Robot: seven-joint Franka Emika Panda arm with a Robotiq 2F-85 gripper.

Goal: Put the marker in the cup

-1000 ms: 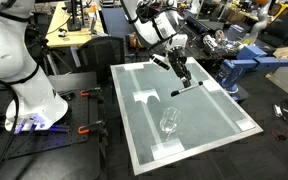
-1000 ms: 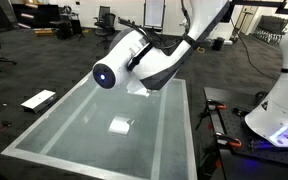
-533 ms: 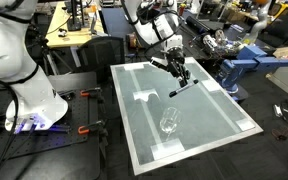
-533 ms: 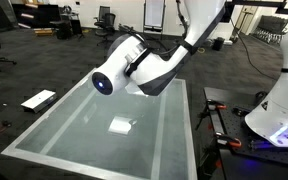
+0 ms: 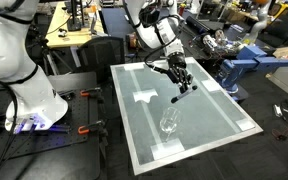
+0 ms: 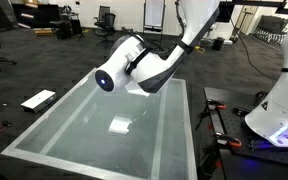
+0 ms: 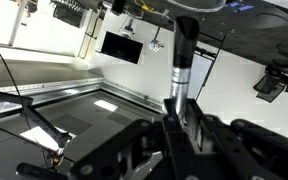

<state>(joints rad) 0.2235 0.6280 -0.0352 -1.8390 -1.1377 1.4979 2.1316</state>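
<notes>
The arm point(image 5: 156, 30) bends downward, end effector point(image 5: 184, 84) clamped on the marker point(image 7: 181, 62) (held tilted), near the cup point(image 5: 169, 122).

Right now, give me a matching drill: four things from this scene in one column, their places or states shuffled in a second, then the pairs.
Things:
1. marker
2. cup
3. gripper
4. white patch

Places or states:
A. clear, stands on the table
B. shut, in the air above the table
C. lies flat on the table
D. clamped between the fingers, off the table

Pairs: 1-D, 2-A, 3-B, 4-C
</notes>
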